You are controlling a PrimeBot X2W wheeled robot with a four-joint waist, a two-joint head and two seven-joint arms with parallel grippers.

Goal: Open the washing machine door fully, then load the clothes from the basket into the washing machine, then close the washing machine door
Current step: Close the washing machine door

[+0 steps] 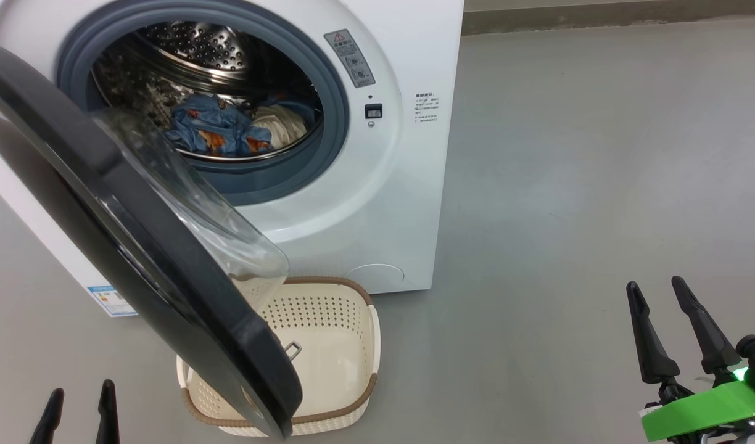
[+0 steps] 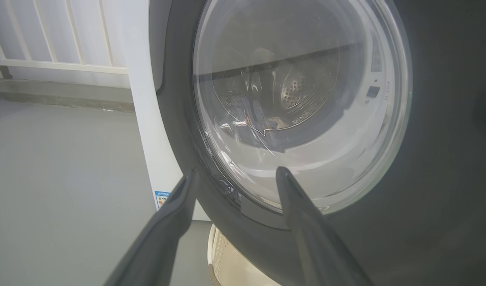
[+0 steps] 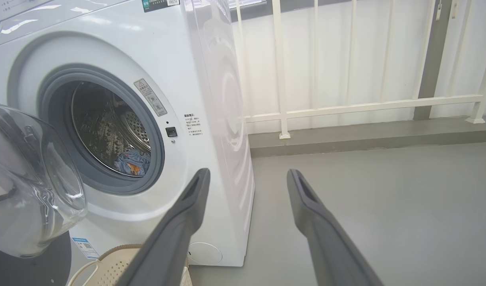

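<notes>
The washing machine (image 1: 408, 185) stands with its door (image 1: 137, 246) swung partway out over the basket (image 1: 346, 345). The blue bear-print clothes (image 1: 229, 126) lie inside the steel drum, and they show in the right wrist view too (image 3: 134, 163). The cream basket holds no clothes. My left gripper (image 1: 81, 394) is open at the lower left, just outside the door; in the left wrist view its fingertips (image 2: 235, 174) point at the door's outer rim and glass (image 2: 302, 103). My right gripper (image 1: 658, 293) is open at the lower right, over bare floor, well away from the machine (image 3: 211, 79).
Grey floor (image 1: 599, 154) stretches wide to the right of the machine. A white railing (image 3: 346, 107) on a low kerb runs behind it. The basket (image 3: 120, 262) sits on the floor right at the machine's foot, partly under the door.
</notes>
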